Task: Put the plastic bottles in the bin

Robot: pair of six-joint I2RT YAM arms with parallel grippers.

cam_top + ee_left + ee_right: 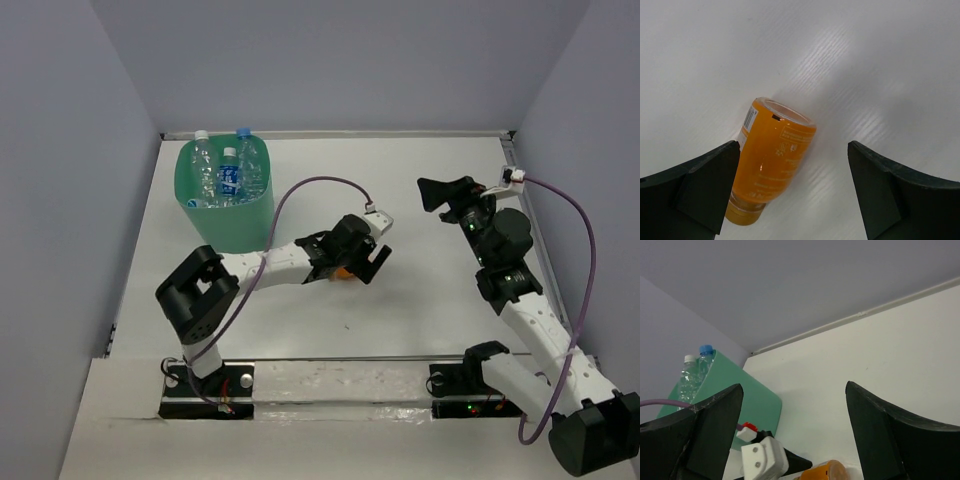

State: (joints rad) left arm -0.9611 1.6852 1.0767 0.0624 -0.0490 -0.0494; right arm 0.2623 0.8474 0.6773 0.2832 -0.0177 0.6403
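Note:
An orange bottle lies on its side on the white table, its base toward the camera. My left gripper is open above it, both fingers apart from it. In the top view the orange bottle peeks out under the left gripper at mid table. The mint-green bin stands at the back left with several clear white- and blue-capped bottles upright in it. My right gripper is open and empty at the back right; its view shows the bin and the orange bottle.
Grey walls enclose the table on the left, back and right. A purple cable arcs over the left arm, another along the right arm. A tiny dark speck lies on the table near the front.

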